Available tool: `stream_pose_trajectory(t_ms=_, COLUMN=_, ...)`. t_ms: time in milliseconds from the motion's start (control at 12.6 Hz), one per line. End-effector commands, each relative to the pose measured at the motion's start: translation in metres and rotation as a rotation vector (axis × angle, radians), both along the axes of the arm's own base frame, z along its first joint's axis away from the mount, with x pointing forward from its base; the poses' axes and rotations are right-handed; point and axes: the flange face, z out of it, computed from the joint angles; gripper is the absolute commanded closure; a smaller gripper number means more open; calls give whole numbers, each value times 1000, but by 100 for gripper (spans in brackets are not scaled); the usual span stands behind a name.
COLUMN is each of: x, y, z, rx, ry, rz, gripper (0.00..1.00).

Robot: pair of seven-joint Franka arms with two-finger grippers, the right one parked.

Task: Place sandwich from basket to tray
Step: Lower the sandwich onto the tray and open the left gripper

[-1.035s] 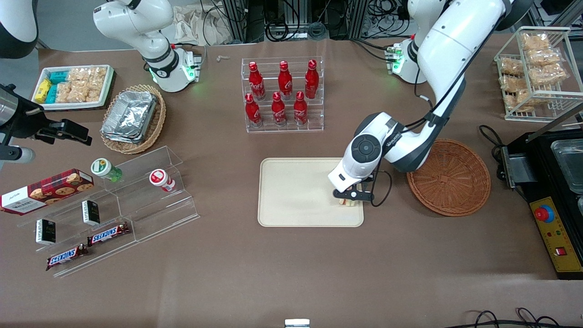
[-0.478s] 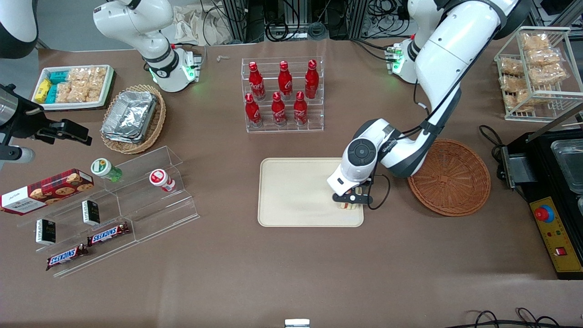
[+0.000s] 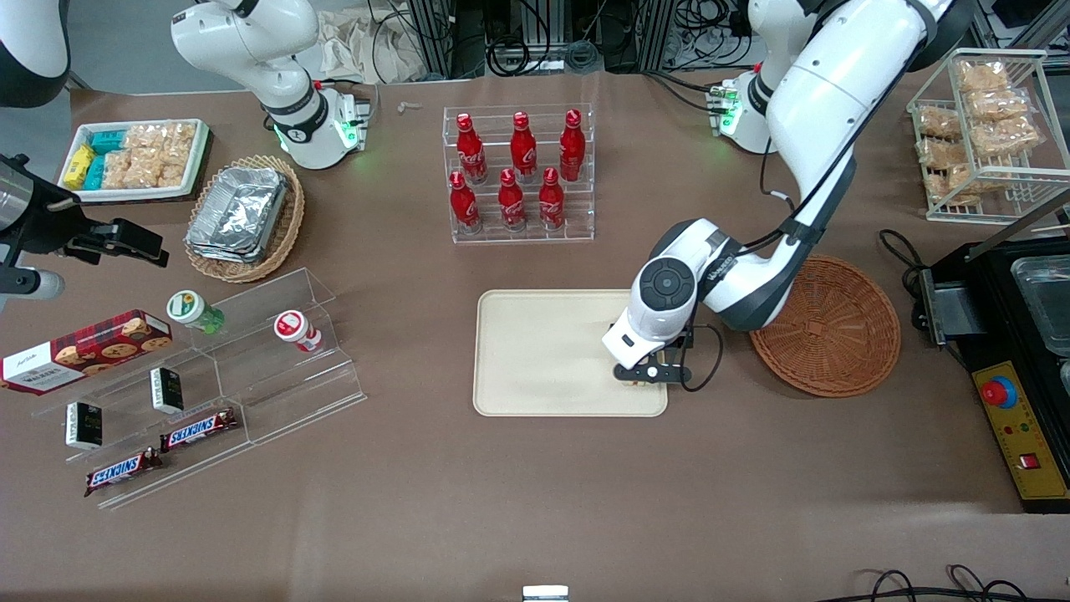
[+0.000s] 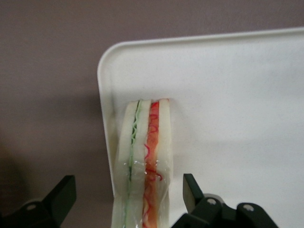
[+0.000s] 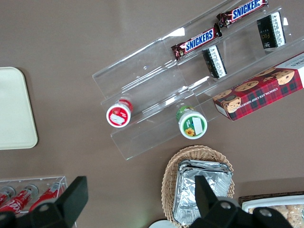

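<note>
From my remote seat, the nearest thing is the sandwich [image 4: 142,161], a wedge of pale white bread with green and red-orange filling, standing on edge on the large cream-beige rectangular tray [image 3: 543,351], close to the rounded corner nearest the working arm's end. The black two-finger gripper [image 3: 642,375] sits low over it; in the wrist view its jaws are spread, with a clear gap on each side of the bread, so the sandwich looks released. To finish well, I would lift straight up without brushing the wedge, since it stands narrow and near the low rim and could topple. Farther off, the round reddish-brown wicker basket [image 3: 836,334] lies empty beside the tray.
</note>
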Motion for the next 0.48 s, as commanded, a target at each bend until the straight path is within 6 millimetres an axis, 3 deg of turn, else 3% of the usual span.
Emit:
stream_pose_trajectory(t_ms=0, x=-10, y=0, z=76, rx=43, ry=-55, rz=55, gripper=0)
stream_pose_trajectory(t_ms=159, x=-19, y=6, z=127, rx=28, ry=-60, rz=91, gripper=0)
stream_pose_trajectory(t_ms=398, x=-12, y=38, z=186, rx=-69, ry=-82, rz=208, gripper=0)
